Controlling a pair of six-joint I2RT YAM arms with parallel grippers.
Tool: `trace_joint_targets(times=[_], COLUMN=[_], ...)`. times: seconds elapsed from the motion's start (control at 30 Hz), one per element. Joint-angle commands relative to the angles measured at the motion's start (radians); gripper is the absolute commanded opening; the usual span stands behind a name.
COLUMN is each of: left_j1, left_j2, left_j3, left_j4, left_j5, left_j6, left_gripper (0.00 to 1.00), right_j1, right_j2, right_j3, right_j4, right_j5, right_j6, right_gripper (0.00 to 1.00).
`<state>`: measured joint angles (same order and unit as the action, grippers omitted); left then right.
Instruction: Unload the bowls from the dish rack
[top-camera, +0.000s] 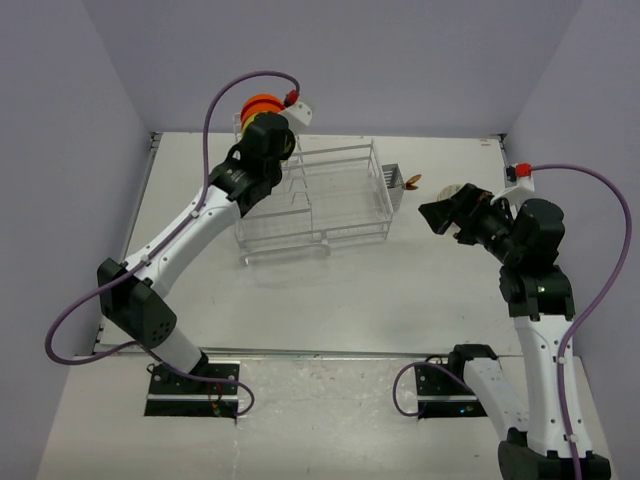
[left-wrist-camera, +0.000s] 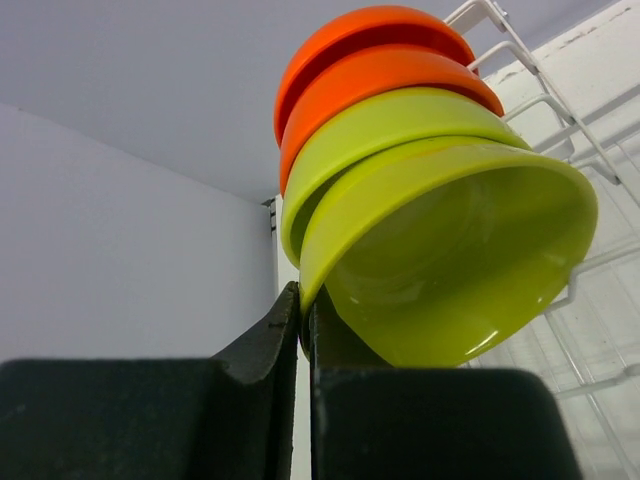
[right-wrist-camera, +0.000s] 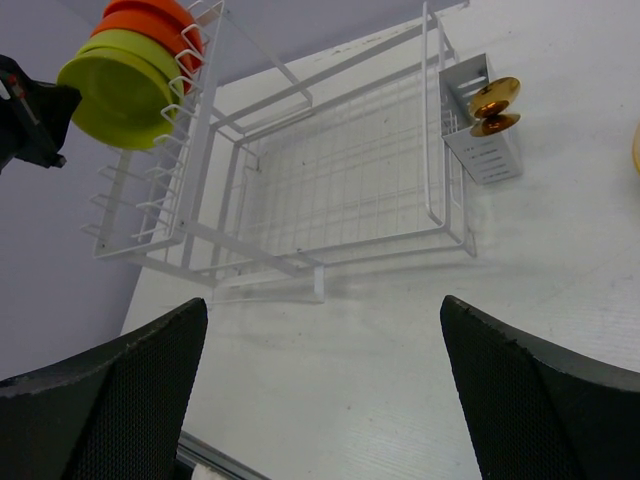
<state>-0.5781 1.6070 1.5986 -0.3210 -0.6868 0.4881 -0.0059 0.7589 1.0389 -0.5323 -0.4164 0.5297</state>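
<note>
Clearly, left gripper (left-wrist-camera: 305, 318) pinches rim of lime-green bowl (left-wrist-camera: 450, 260).

Front lime-green bowl (left-wrist-camera: 440, 270): no lettering I can read.
Orange-red bowls (left-wrist-camera: 370, 50): plain, nothing legible from my seat.
Dish rack (right-wrist-camera: 330, 190): no label I can make out.
Cutlery basket (right-wrist-camera: 485, 150): no readable mark.

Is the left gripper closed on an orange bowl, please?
No, the left gripper is shut on the rim of the nearest green bowl; the orange bowls sit behind it.
</note>
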Motion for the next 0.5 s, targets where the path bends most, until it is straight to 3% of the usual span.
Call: trace_joint_targets(times=[0.0,0.23,0.37,0.47], left_j1=[-0.046,-0.095,-0.121,-0.141], left_j2=[-0.064,-0.09,-0.122,-0.116], left_j3=[0.023,0.052,0.078,0.167], left_j4=[0.005,-0.107,-0.154,-0.239], left_j5=[0.02,0.035,0.046,0.056], left_j6=[-0.042,-0.135,-0.218,-0.305], left_gripper=[0.0,0.0,0.0,0.0], right_j1=[-0.002,-0.002,-0.002,0.094], right_j2=[0.005,0.023,0.066,0.124], right_j3=[0.024,0.027,0.023,0.055], right_j4=[0.029,0.046,0.12,0.155], right_j5=[-0.036,-0.056,-0.206,-0.202], right_j6=[0.009,0.012,0.042,0.037], right_gripper=[0.99,0.99,0.99,0.99])
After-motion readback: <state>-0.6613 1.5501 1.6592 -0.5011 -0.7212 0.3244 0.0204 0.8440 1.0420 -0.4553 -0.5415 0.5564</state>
